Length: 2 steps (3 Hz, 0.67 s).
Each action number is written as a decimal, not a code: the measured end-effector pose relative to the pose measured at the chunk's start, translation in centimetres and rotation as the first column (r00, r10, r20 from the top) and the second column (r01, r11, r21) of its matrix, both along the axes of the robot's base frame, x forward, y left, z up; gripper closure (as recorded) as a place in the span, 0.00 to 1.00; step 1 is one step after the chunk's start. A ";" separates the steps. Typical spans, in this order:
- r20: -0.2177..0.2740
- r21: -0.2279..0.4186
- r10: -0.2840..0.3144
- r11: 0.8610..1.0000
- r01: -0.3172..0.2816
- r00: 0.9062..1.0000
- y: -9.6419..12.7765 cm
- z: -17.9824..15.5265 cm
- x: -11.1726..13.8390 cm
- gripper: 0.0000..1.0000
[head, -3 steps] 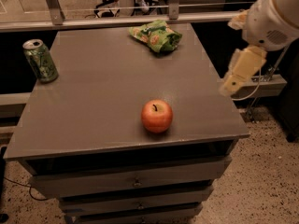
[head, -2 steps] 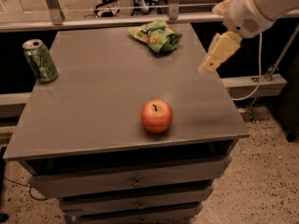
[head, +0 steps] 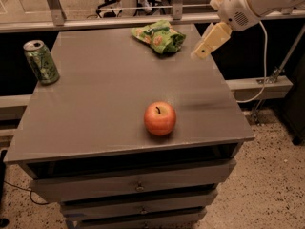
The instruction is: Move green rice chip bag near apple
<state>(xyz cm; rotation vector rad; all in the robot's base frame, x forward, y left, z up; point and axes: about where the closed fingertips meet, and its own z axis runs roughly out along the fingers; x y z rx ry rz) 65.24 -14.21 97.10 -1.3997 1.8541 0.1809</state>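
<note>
The green rice chip bag lies crinkled at the far edge of the grey cabinet top, right of centre. The apple stands upright near the front edge, well apart from the bag. My gripper hangs from the white arm at the upper right. It hovers above the table's right side, just right of the bag and not touching it. It holds nothing.
A green soda can stands near the left edge. The cabinet has drawers below. A metal rail runs behind the table. A white cable hangs at the right over speckled floor.
The arm has swung from the table's right side, up and to the left, toward the chip bag. The bag, apple and can have not moved.
</note>
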 end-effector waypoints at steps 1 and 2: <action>0.007 0.063 0.002 0.998 -0.003 1.000 1.3 -0.8 0.9 0.00; 0.028 0.163 0.000 0.987 -0.004 1.000 3.9 -2.2 3.7 0.00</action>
